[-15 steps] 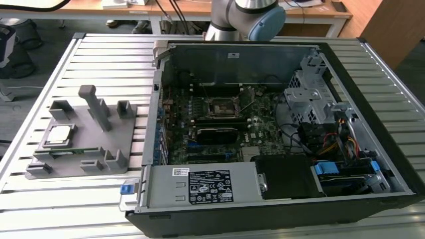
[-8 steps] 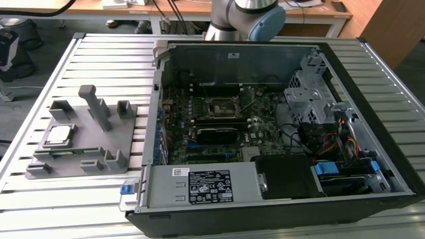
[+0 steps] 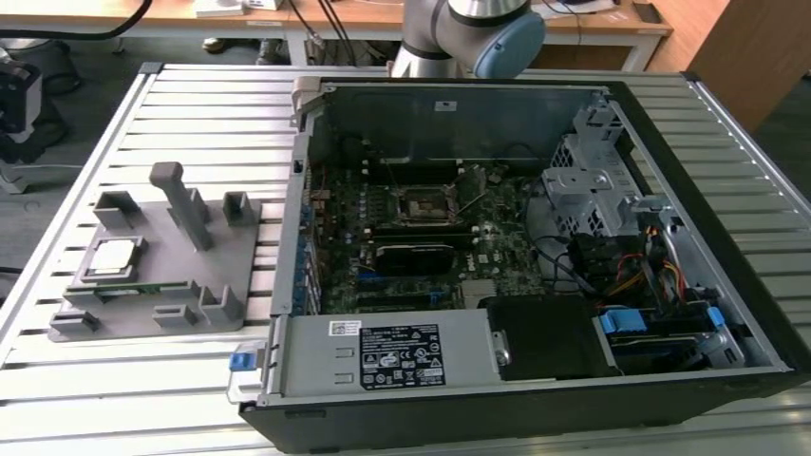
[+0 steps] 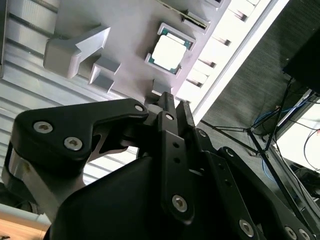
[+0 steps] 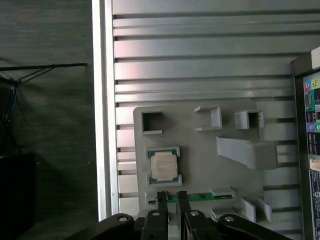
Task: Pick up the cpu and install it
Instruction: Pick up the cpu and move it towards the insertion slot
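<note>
The cpu [image 3: 114,256] is a small square chip with a shiny silver top. It lies flat in a raised pocket of the grey fixture tray [image 3: 190,275] at the exterior view's left. Both wrist views look down on the cpu [image 5: 163,166] [image 4: 170,51] in the tray [image 5: 200,150]. My gripper [image 5: 171,196] [image 4: 175,102] hangs above the tray, beside the chip and apart from it. It is shut, with only a thin slit between its tips, and holds nothing. The square socket [image 3: 423,203] sits on the motherboard inside the opened computer case [image 3: 709,370].
The tray carries a tall upright post [image 3: 178,204] and several low blocks around the cpu pocket. A green board strip [image 5: 200,197] lies in a slot beside it. The case stands on a slatted metal table [image 3: 190,104]. The arm's base [image 3: 469,38] rises behind the case.
</note>
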### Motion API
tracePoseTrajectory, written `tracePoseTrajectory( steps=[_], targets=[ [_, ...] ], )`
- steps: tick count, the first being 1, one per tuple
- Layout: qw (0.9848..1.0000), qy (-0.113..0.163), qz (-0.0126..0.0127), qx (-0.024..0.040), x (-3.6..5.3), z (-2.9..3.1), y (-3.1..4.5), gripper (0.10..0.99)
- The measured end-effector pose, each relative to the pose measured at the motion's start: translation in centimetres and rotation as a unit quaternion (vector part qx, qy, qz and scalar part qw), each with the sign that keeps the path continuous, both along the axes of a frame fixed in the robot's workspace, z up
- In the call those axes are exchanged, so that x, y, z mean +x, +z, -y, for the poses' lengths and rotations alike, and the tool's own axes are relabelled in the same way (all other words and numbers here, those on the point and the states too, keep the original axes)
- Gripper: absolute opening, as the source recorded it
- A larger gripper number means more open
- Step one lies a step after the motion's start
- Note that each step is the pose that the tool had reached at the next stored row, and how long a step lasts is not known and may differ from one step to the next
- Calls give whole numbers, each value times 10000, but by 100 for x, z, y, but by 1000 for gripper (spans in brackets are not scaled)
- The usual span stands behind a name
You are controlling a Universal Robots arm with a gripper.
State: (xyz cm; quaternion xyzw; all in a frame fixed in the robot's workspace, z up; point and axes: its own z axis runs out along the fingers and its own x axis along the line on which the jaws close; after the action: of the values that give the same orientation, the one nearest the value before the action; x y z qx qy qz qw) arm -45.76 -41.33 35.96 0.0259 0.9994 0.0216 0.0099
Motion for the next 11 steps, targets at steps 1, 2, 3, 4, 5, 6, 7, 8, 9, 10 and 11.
tracePoseTrajectory(
  steps=[1, 2, 3, 4, 5, 6, 7, 8, 9, 10, 11],
  targets=[
    [10000, 33, 0, 1, 0, 1, -9, 231],
    [10000, 76, 0, 1, 0, 1, -19, 290],
    [9999, 138, 0, 1, 0, 1, -29, 349],
    [9998, 207, -1, 1, 0, 1, -40, 408],
    [9996, 281, -1, 1, 0, 1, -51, 408],
    [9994, 354, -1, 1, 0, 1, -66, 467],
    [9992, 410, -2, 1, 0, 1, -83, 467],
    [9989, 463, -3, 1, 1, 2, -102, 467],
    [9987, 508, -5, 1, 1, 4, -120, 529],
    [9985, 541, -4, 1, 1, 6, -137, 529],
    [9984, 569, -5, 2, 1, 8, -149, 529]
  ],
)
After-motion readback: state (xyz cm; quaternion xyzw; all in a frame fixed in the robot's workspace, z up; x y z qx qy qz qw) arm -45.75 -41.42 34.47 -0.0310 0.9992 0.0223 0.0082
